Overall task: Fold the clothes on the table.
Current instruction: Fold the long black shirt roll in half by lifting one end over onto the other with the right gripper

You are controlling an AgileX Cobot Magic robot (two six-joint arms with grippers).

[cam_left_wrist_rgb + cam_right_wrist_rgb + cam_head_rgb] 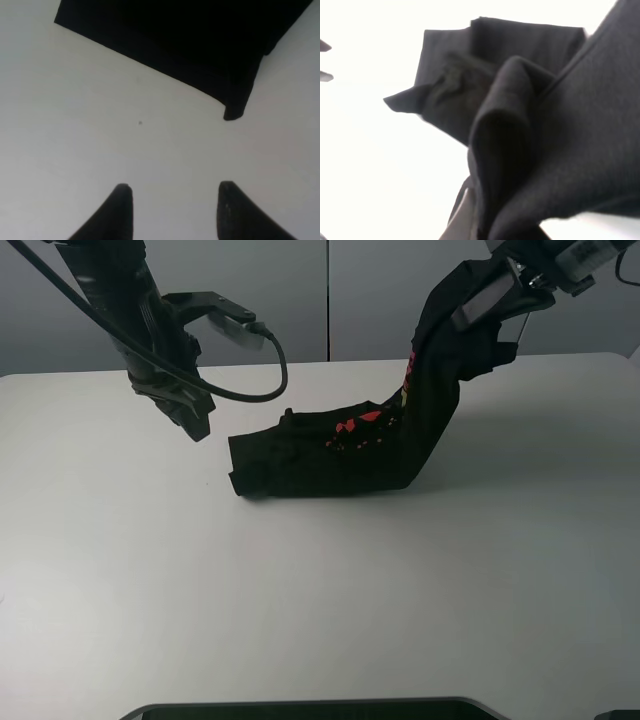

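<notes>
**Shirt half-lifted near the far edge**

On my screens the shirt sits toward the far edge of the table, about midway between the two far corners. The part on the tabletop is a folded black band, and its long axis runs side to side, parallel to the far edge. Its left end lies flat. Its right end rises steeply toward the far right corner, where the right gripper has it clamped and hanging. From the right wrist camera I see mostly bunched cloth, so the fingers themselves are hard to make out.

The print faces up along the band and climbs the raised part. It is red with a touch of yellow, and too small for me to read.

The left gripper hovers over bare table just beside the shirt's left end. Its fingers are spread apart and hold nothing.
</notes>
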